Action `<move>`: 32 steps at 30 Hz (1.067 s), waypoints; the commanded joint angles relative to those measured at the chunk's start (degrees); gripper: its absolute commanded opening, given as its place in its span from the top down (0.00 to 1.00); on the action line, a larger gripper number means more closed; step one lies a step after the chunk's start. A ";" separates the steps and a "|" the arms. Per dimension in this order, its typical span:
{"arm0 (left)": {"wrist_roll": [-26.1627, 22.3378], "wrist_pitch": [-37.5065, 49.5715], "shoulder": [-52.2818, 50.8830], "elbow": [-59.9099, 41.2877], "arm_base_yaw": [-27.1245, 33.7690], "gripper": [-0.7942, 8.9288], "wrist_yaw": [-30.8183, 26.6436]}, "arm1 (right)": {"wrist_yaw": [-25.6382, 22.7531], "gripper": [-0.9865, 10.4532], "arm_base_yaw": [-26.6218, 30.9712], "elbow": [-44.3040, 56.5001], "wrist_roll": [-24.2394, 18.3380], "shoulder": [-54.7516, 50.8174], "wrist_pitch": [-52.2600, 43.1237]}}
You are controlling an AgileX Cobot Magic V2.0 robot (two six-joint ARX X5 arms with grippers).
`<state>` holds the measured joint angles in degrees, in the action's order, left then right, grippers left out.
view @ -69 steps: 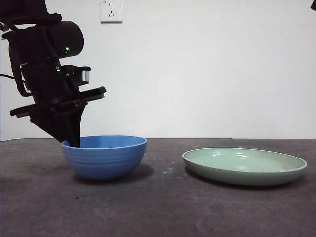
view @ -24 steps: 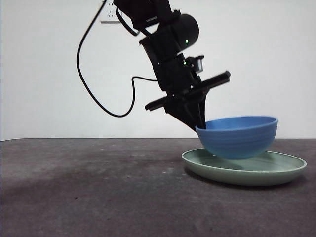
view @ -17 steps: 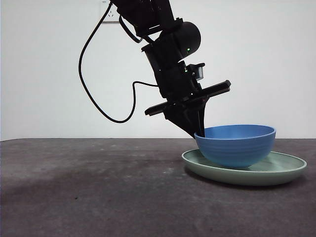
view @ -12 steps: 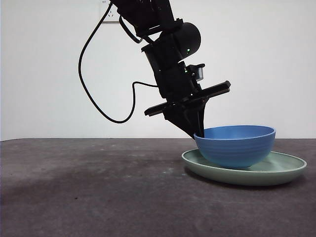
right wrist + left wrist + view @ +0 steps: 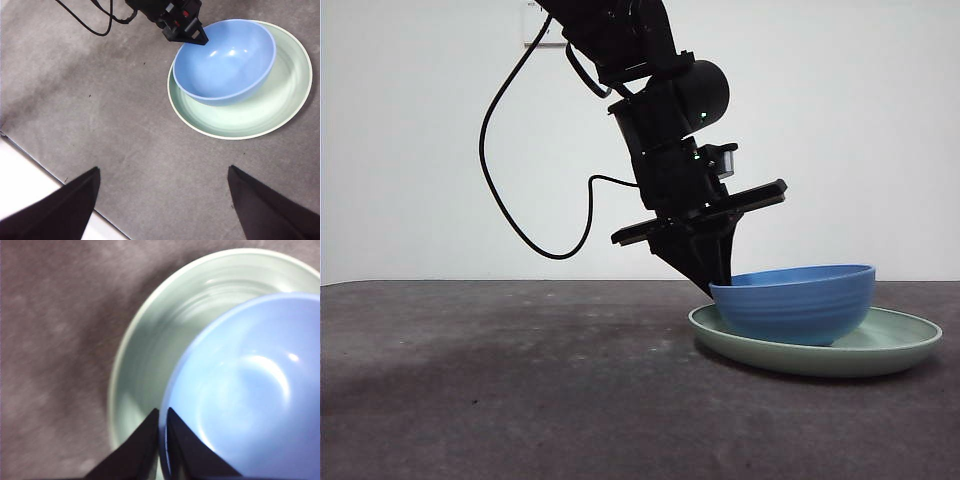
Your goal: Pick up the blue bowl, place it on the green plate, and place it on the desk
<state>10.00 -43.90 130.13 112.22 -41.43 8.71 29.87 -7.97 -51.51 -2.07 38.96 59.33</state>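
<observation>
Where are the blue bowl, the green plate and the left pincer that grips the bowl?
blue bowl (image 5: 792, 305): front view, middle of its ridged outer wall.
green plate (image 5: 905, 345): front view, bare rim on the side away from the arm.
left pincer (image 5: 162, 437): left wrist view, midway between the fingertips, clamped on the bowl's rim.

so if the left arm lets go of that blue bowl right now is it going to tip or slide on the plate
The blue bowl probably rocks level rather than tipping over: it sits tilted inside the green plate, low and wide. Its glossy wall may slide a little, but the plate's raised rim should stop it. The left gripper pinches only the rim, so release should barely disturb it.
</observation>
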 commanded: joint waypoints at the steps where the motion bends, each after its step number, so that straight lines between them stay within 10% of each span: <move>1: -0.48 0.68 1.79 1.75 -1.03 0.81 -0.20 | 0.13 0.56 -0.20 -1.07 0.59 0.11 -0.31; 6: -0.48 0.24 1.66 1.84 -1.01 0.66 -0.20 | 0.13 0.56 -0.20 -1.07 0.59 0.11 -0.31; 32: -3.74 -4.31 -27.21 1.79 4.92 0.66 -0.02 | 0.09 0.56 -0.20 -1.07 0.52 0.13 -0.55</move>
<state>7.70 -48.27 102.96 112.46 -36.16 8.71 29.85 -7.97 -51.51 -2.07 38.96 59.29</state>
